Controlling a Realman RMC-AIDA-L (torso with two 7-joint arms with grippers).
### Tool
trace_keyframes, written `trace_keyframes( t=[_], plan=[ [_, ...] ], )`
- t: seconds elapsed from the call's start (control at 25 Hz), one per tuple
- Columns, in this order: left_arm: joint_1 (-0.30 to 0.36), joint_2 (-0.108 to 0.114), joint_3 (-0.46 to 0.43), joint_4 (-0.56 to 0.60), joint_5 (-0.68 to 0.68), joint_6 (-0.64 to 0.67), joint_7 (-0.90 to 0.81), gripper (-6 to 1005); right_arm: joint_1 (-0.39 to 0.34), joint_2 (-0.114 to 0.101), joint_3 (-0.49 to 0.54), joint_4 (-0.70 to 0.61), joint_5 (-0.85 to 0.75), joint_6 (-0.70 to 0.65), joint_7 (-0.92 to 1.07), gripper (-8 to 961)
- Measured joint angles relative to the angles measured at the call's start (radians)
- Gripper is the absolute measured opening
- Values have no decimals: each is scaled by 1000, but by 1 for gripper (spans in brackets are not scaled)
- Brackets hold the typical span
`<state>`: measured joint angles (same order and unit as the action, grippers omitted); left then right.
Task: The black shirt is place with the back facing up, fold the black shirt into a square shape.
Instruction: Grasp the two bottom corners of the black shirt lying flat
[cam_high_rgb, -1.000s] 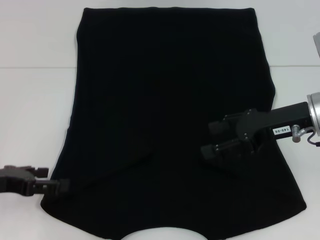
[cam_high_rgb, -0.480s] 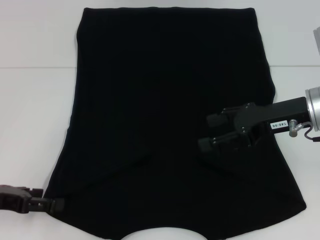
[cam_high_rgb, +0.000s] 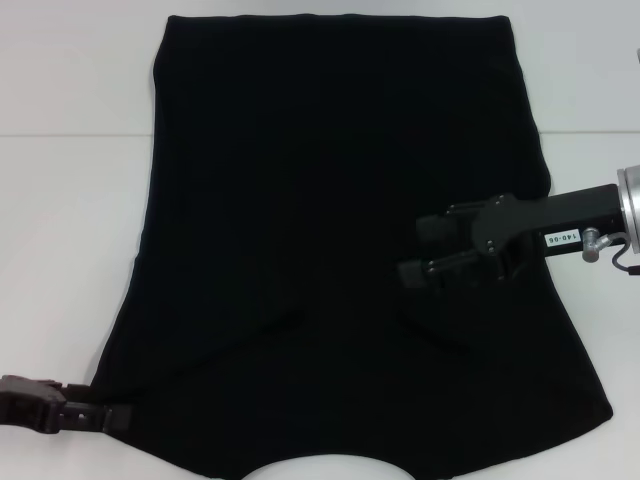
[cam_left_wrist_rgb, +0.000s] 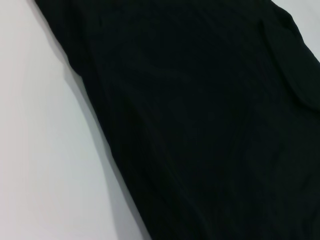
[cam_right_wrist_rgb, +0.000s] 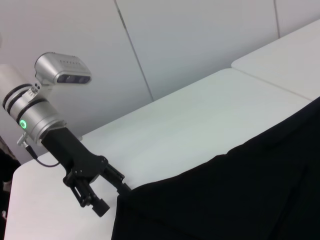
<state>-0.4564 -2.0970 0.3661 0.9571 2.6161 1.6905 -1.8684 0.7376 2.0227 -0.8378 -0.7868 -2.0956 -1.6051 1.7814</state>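
While the shirt (cam_high_rgb: 340, 250) lies flat across the white worktop (cam_high_rgb: 70, 200), sleeves apparently already folded inward, the left end effector (cam_high_rgb: 105, 418) sits at the near left corner, open at the shoulder there, likely to lift it for the next fold. The right end effector (cam_high_rgb: 425, 255) hovers over the shirt's right side, fingers apart and empty.

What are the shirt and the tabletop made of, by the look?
Black shirt: soft matte knit-like fabric, likely cotton; it lies limp with shallow creases and a folded flap. Table: hard, smooth white board, probably laminate, with a thin seam line. Left gripper is at the shirt's near corner, right gripper over the shirt.
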Motion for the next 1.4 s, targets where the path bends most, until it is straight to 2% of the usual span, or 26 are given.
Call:
trace_keyframes(
  t=[0.52,0.64,1.04,1.4],
  plan=[
    [-17,5,4,0,19,-6,1,917,0,-3,22,-1,3,-7,2,916],
    [-22,6,4,0,27,-12,0,712,0,-3,31,-2,3,-9,2,915],
    [-29,4,30,4,30,-33,-3,253,-8,-4,36,-4,25,-16,0,911],
    [-30,1,44,13,28,-37,-10,88,-13,-5,36,-2,27,-9,9,910]
  ],
)
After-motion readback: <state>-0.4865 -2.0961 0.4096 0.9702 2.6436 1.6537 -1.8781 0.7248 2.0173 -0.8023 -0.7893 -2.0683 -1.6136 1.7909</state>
